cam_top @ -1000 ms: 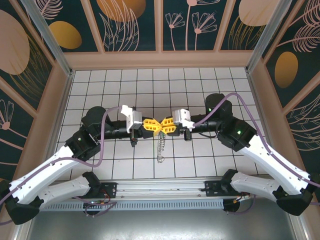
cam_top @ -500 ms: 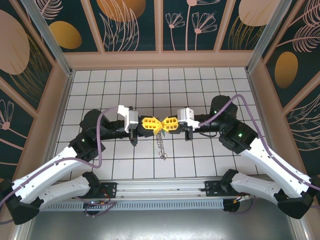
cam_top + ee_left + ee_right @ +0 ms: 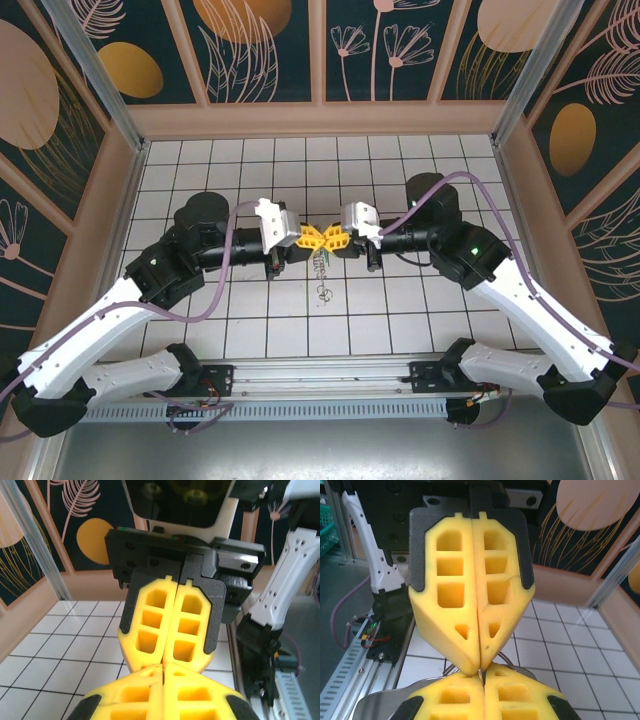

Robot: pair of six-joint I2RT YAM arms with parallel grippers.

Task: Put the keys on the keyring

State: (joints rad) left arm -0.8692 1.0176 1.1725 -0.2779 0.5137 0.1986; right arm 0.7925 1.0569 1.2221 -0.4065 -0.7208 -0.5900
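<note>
White tiled desk [image 3: 230, 165]: left fingers [image 3: 305, 239] and right fingers [image 3: 337, 240] both pressed together, tip to tip, keyring [image 3: 320, 272] dangling beneath; threading looks unfinished.

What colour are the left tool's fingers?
The fingers are bright yellow in black holders; best in the right wrist view.
</note>
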